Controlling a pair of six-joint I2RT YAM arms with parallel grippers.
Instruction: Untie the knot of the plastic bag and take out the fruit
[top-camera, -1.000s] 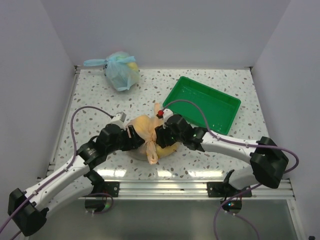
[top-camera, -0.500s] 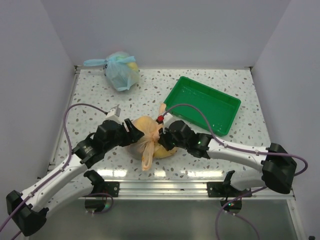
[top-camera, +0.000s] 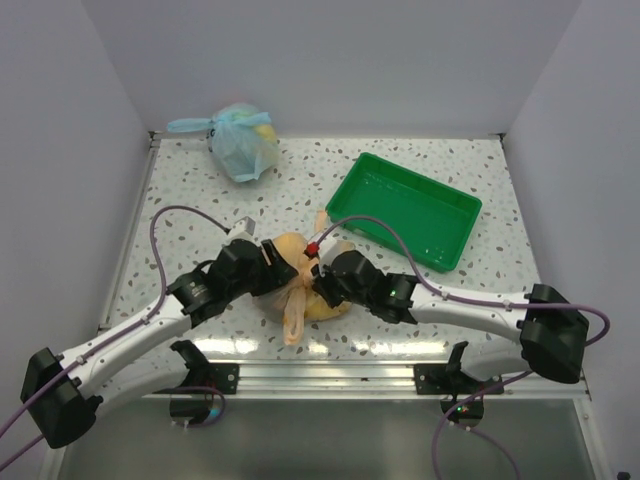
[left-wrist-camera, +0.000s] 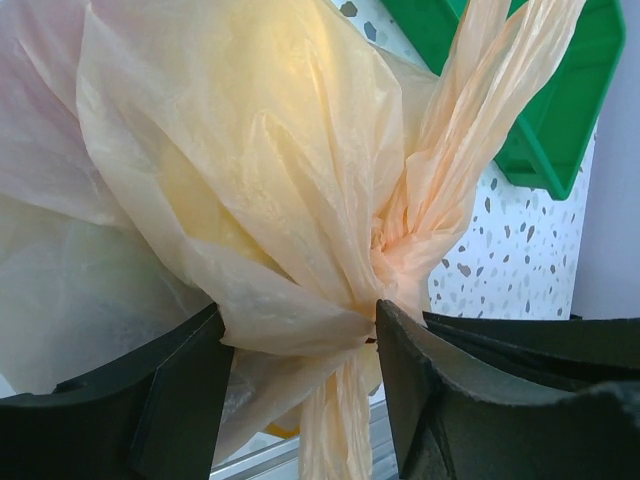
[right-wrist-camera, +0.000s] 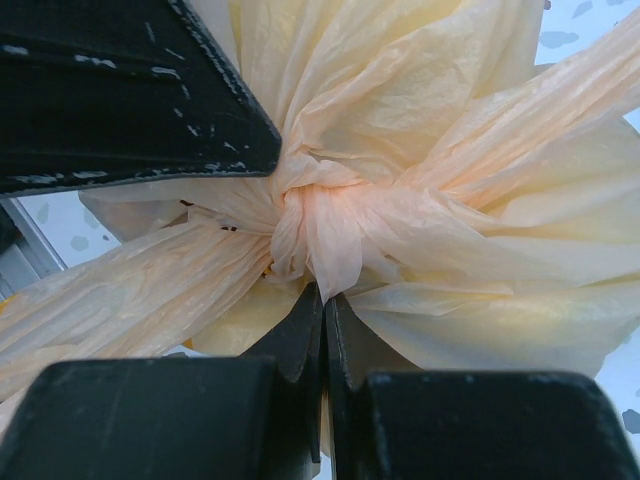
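The pale-orange plastic bag (top-camera: 283, 252) lies mid-table between both grippers, and its knot (top-camera: 301, 283) faces up. My right gripper (right-wrist-camera: 325, 295) is shut on a small fold of plastic right at the knot (right-wrist-camera: 312, 212). My left gripper (left-wrist-camera: 295, 325) is open and straddles the gathered neck just under the knot (left-wrist-camera: 385, 245), with plastic touching both fingers. One handle ear (left-wrist-camera: 480, 90) points toward the tray, while the other ear (top-camera: 295, 318) hangs toward the front. The fruit shows only as a yellow shape (top-camera: 335, 303) through the bag.
A green tray (top-camera: 455, 205) lies at the back right, close behind the bag. A tied light blue bag (top-camera: 243, 142) sits at the back left by the wall. The metal rail (top-camera: 330, 375) runs along the front edge.
My right gripper has closed on the knot. Both grippers have drawn in tighter around it, and the hanging ear has swung slightly left.
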